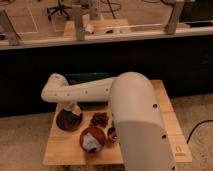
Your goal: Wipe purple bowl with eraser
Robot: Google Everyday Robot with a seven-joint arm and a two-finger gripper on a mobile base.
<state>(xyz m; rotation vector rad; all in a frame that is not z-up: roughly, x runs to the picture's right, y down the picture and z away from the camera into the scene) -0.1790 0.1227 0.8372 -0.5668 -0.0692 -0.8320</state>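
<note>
Gripper [74, 113]: hangs directly over the purple bowl's far rim; grip state cannot be told.
Purple bowl [67, 121]: table's [170, 125] left side, just below the gripper.

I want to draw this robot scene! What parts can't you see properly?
- The claw, over the purple bowl: camera view too blurry to show an eraser.
- The table: the big white arm hides its middle.
- The lump in the orange-red bowl: too blurry to name.
</note>
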